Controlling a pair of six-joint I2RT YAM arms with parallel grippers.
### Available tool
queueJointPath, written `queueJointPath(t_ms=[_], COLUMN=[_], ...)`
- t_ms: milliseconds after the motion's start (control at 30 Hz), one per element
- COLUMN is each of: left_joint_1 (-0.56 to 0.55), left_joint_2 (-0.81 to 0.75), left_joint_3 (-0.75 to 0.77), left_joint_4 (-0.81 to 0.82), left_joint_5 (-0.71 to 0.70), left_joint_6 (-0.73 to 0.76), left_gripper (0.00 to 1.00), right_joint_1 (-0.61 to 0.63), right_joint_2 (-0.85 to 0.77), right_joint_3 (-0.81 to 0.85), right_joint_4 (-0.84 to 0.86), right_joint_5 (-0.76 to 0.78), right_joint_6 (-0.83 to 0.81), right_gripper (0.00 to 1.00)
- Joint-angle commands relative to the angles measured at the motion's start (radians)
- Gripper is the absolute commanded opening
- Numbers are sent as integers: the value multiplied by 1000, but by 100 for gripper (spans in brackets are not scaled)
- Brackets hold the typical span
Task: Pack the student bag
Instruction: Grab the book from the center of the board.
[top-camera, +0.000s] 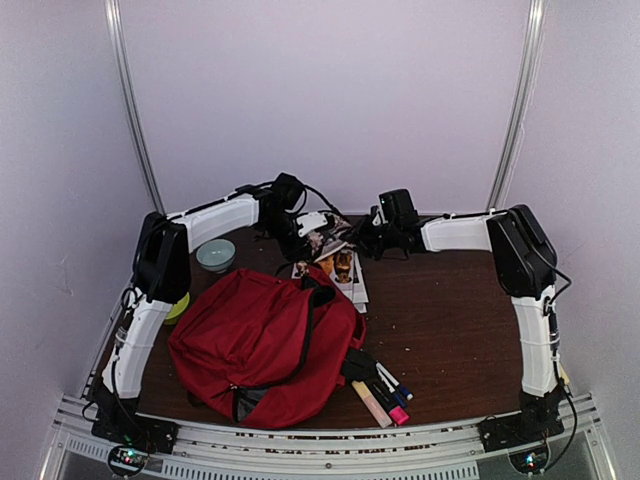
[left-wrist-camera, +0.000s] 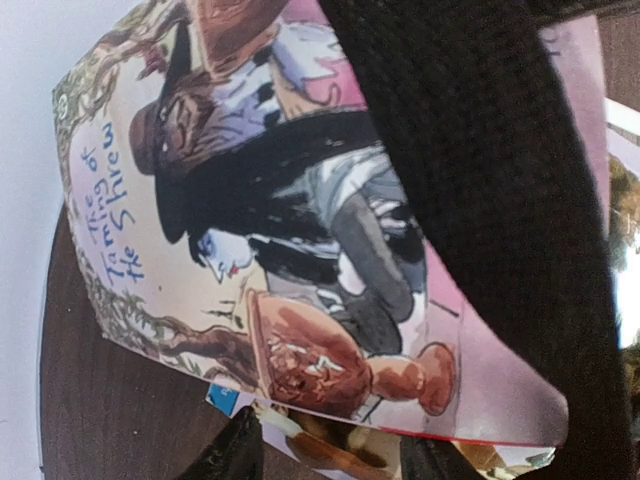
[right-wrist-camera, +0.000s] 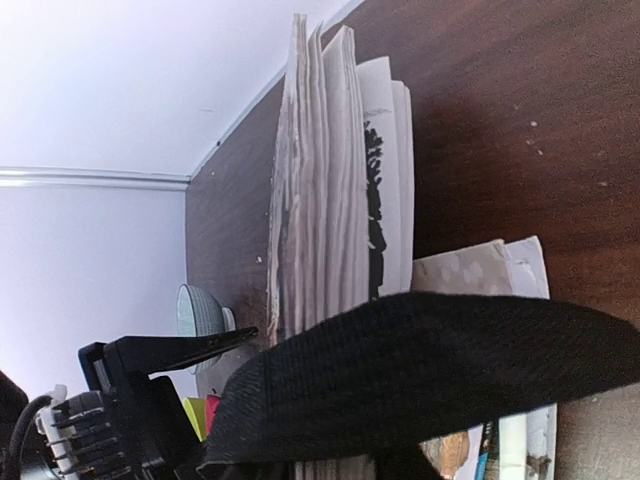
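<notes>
"While both arms reach to the far side of the table (top-camera: 450, 320), where is the bag?" Ben asks.

"The bag (top-camera: 265, 345) lies slumped at the near left, its far edge close to the grippers," Ana says. "A small gap with grey shows at its near edge. Nobody can see if anything is inside."

"What are the arms doing?"

"A book (top-camera: 328, 240) is up in the air between the left gripper (top-camera: 298, 240) and the right gripper (top-camera: 364, 240), above a pile of books (top-camera: 350, 282). It has a picture cover, and its pages fan out a bit."

"Which one holds it?"

"The right one does. A black strap (right-wrist-camera: 420, 370) lies across both wrist views and hides the right fingers. The left fingers show only as dark tips by the book's edge. They are part open, not pinching."

"So how much is done?"

"It looks like very little. The book is not in the bag yet. The pile waits, and so do the pens (top-camera: 385, 388) by the bag's near right side. Most of the packing seems to be left."
</notes>
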Motion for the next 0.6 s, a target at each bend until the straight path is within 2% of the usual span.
queueJointPath(t_ms=[0, 100, 133, 267, 400, 467, 567], left_joint_1=[-26, -29, -28, -18, 42, 51, 40], left_joint_2=[-35, -36, -37, -54, -158, -239, -380], left_joint_3=[-1, -3, -4, 9, -13, -79, -175], left_joint_4=[62, 62, 62, 41, 40, 67, 94], left_joint_5=[8, -1, -3, 16, 187, 163, 126], left_joint_6=[38, 41, 36, -2, -116, -151, -171], left_gripper=[50, 50, 50, 50, 50, 52, 58], right_joint_1=[12, 5, 3, -12, -52, -76, -119], right_joint_2=[41, 46, 42, -8, -136, -235, -353], right_joint_3=[-2, 2, 1, -27, -140, -186, -242], right_joint_4=[75, 86, 85, 59, 40, -7, -105], right_joint_5=[-43, -29, -24, -17, -5, 29, 93], right_joint_6=[52, 64, 58, 5, -81, -173, -293], right_gripper=[19, 1, 0, 0, 0, 0, 0])
